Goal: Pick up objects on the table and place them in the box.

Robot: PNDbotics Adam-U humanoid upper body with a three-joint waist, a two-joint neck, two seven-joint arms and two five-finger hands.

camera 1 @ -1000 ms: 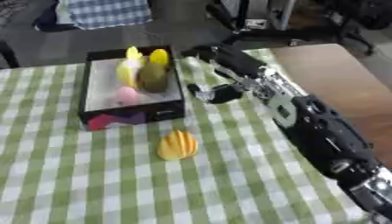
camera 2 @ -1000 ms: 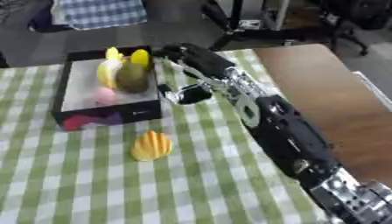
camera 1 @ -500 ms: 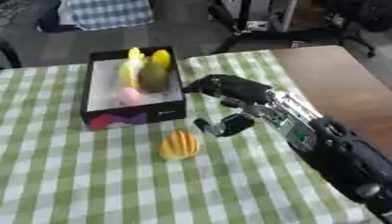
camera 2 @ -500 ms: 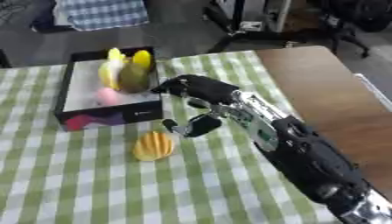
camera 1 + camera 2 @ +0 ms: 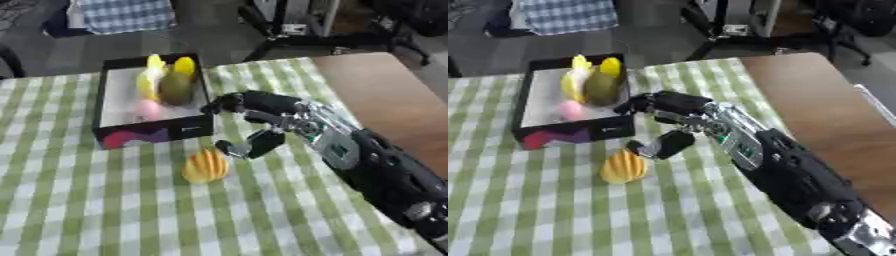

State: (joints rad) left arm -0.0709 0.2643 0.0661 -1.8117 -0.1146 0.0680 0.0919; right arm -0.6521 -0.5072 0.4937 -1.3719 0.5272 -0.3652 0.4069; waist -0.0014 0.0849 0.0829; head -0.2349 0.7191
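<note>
Holding yellow, olive, pink items, black box [image 5: 112, 132]; right robot hand [image 5: 254, 125] spread beside orange object [image 5: 206, 166].

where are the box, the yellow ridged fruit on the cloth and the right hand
box [image 5: 154, 135]: left eye view, on its black front wall
yellow fruit [image 5: 206, 166]: left eye view, middle of its ridged top
right hand [image 5: 677, 111]: right eye view, on the back of the hand, above the fruit
</note>
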